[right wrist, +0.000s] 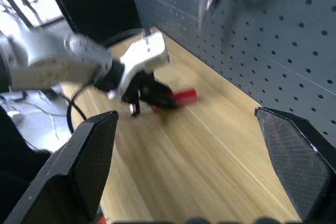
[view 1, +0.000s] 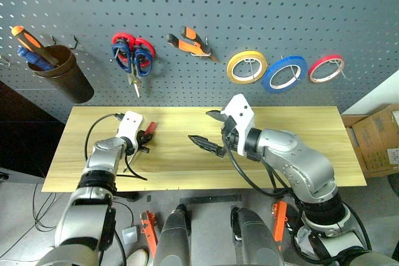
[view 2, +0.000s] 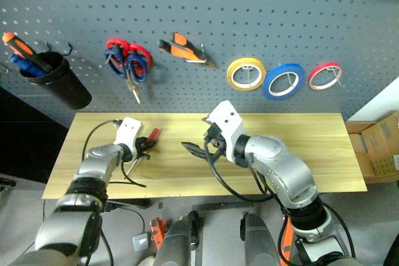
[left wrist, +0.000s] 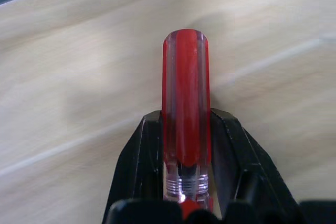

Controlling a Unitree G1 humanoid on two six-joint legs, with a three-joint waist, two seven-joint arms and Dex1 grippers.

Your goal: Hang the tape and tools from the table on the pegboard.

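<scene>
Over the table: 2 robot arms reach above the pale wooden table, which stands against the dark-grey pegboard
Left gripper: the left gripper is clamped on the small screwdriver, its 2 black fingers pressing the clear red handle from either side, the handle's rounded end sticking out past the fingertips
Screwdriver: held low over the left part of the table; whether it touches the wood cannot be told
Right gripper: the right gripper hangs above the middle of the table with its fingers spread wide and nothing between them, turned toward the left arm
Blue tape: the blue tape hangs on the pegboard between a yellow roll and a thin red roll
Pliers: the orange-and-black pliers hang on the pegboard, left of the 3 rolls
Scissors: a bunch of scissors with red and blue handles hangs further left
Cup: a dark cup on the board's left side holds an orange-and-black screwdriver
Beyond the table: a cardboard box sits on the floor past the table's right end
</scene>
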